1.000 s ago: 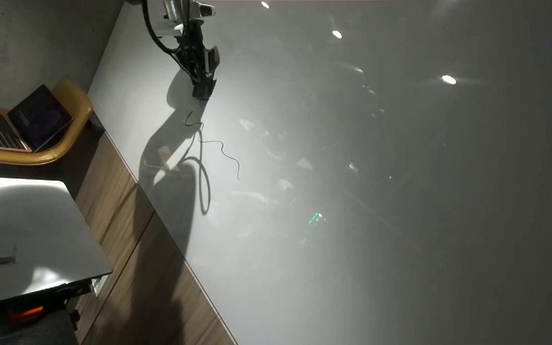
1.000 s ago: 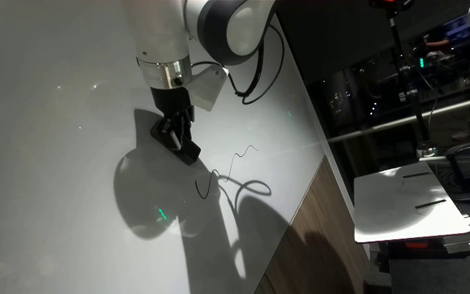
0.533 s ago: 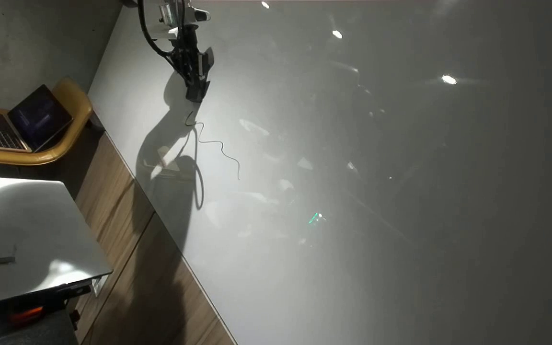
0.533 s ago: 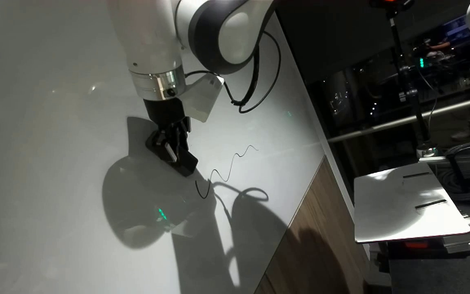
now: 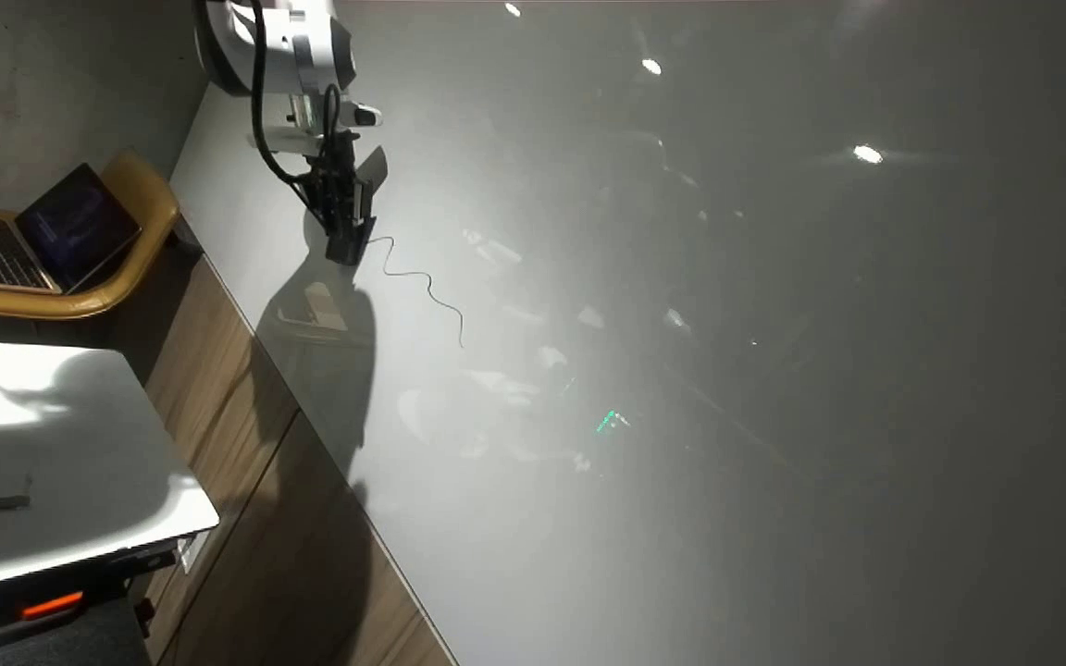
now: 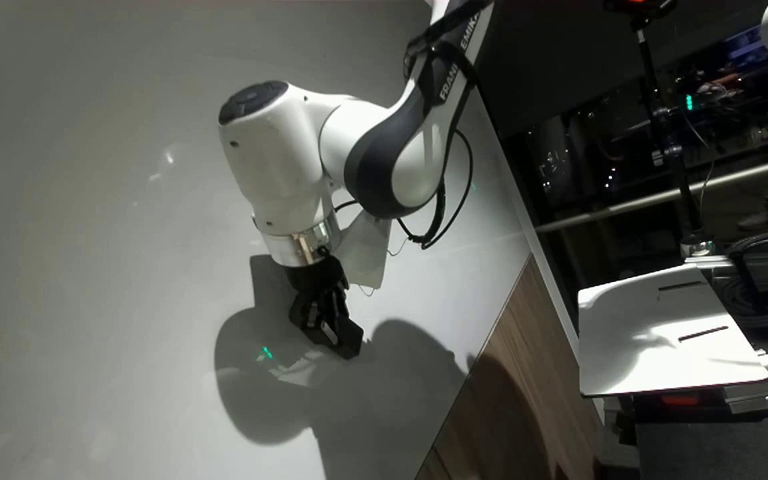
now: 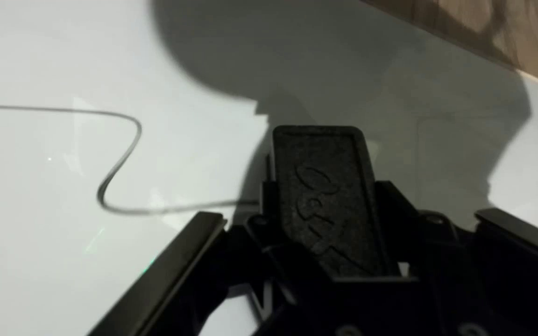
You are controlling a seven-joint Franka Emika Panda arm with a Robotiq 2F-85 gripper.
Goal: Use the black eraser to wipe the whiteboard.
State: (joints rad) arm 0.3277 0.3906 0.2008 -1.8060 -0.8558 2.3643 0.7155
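Observation:
The black eraser is a dark oblong block with engraved marks. My gripper is shut on its sides in the wrist view. The eraser also shows below the gripper in both exterior views. It is at or close to the whiteboard; I cannot tell whether it touches. A thin dark scribble on the board runs in from the left and ends behind the gripper's left finger. In an exterior view the scribble starts right beside the eraser. The arm hides parts of it in an exterior view.
A wood panel borders the board's edge. Past it are a white tabletop and a yellow chair with an open laptop. The tabletop also shows in an exterior view. The arm's shadow falls across the board.
My gripper, holding the eraser, has moved down toward the board, mostly in the last half second. The eraser and arm now cover parts of the scribble seen before.

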